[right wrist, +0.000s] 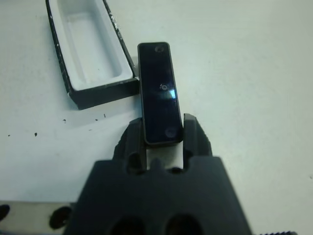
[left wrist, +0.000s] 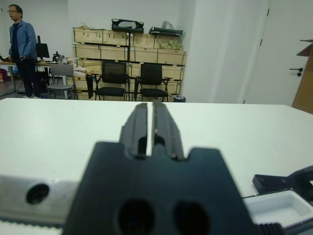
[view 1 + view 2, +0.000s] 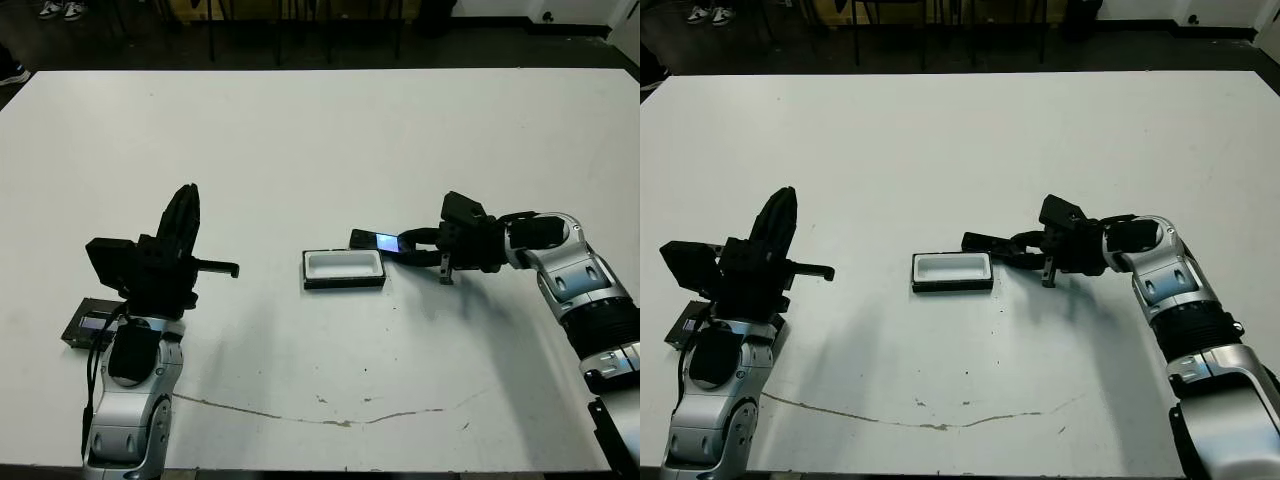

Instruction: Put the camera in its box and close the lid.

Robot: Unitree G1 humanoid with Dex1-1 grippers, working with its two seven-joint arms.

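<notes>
The box (image 3: 344, 268) lies open in the middle of the table, its white lining bare. The slim black camera (image 3: 374, 241), its glossy front reflecting bluish light, is held at one end by my right gripper (image 3: 408, 246), which is shut on it. It rests on the table just beside the box's right end; in the right wrist view the camera (image 1: 159, 93) lies alongside the box (image 1: 88, 49), outside its rim. My left gripper (image 3: 186, 212) is raised at the left with its fingers (image 2: 166, 125) together and nothing in them. The flat black lid (image 3: 88, 325) rests on the table under my left arm, partly hidden.
A thin dark scratch line (image 3: 300, 415) runs across the table near its front edge. Beyond the far edge are black chairs (image 2: 115, 78), stacked shelves and a standing person (image 2: 22, 49).
</notes>
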